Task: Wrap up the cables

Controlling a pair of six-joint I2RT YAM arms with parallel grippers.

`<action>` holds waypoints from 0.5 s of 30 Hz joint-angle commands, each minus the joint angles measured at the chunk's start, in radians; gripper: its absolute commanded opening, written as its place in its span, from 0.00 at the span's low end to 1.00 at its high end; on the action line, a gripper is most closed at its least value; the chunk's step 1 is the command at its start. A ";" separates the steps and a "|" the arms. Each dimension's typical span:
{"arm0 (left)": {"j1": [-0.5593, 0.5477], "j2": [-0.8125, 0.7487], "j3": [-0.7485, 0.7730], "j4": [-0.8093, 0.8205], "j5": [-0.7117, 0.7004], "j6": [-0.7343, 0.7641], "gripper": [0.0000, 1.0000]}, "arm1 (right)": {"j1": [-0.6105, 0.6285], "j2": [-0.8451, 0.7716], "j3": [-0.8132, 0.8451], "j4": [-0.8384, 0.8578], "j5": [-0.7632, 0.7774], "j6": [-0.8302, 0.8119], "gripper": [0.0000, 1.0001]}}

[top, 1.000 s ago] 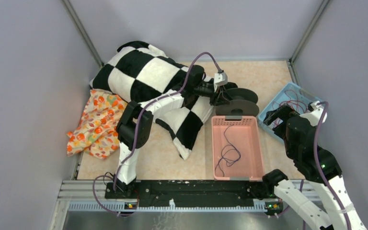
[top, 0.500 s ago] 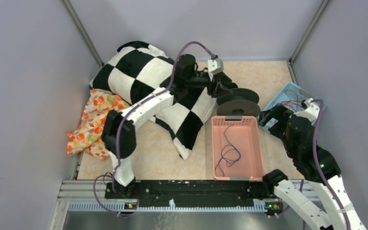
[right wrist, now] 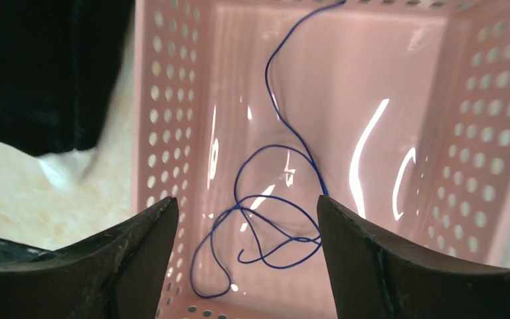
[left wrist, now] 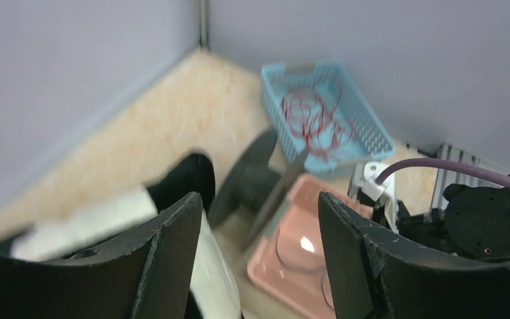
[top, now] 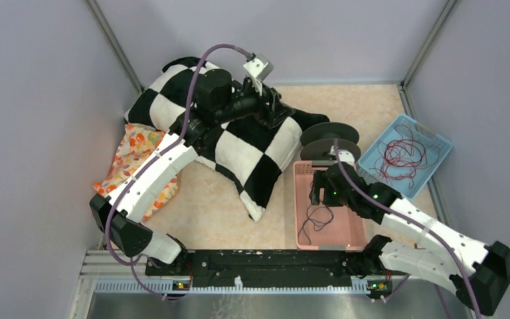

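Observation:
The cable is a thin dark blue wire (right wrist: 275, 222), loosely looped on the floor of a pink perforated basket (right wrist: 156, 133); it also shows in the top view (top: 315, 219). My right gripper (right wrist: 246, 203) is open and empty, hovering above the loops, inside the basket (top: 348, 229) in the top view (top: 318, 193). My left gripper (left wrist: 259, 199) is open and empty, raised over the checkered pillow (top: 239, 143) in the top view (top: 279, 109). A black spool (top: 329, 139) stands behind the pink basket and is blurred in the left wrist view (left wrist: 255, 179).
A blue basket (top: 438, 143) with tangled red wire (top: 398, 151) sits at the right; it also shows in the left wrist view (left wrist: 355, 106). A floral cloth (top: 129, 166) lies at the left. Grey walls close in three sides.
My left gripper drew back left from the spool to above the pillow. My right arm swung from the blue basket to over the pink basket.

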 commanded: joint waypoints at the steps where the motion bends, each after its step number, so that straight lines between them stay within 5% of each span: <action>1: 0.024 -0.083 -0.174 -0.149 -0.095 -0.137 0.72 | 0.065 0.089 -0.058 0.155 0.070 -0.007 0.72; 7: 0.034 -0.196 -0.345 -0.086 -0.186 -0.152 0.80 | 0.064 0.237 -0.134 0.397 0.153 -0.056 0.65; 15: 0.051 -0.211 -0.339 -0.129 -0.192 -0.138 0.81 | 0.064 0.362 -0.186 0.602 0.217 -0.146 0.49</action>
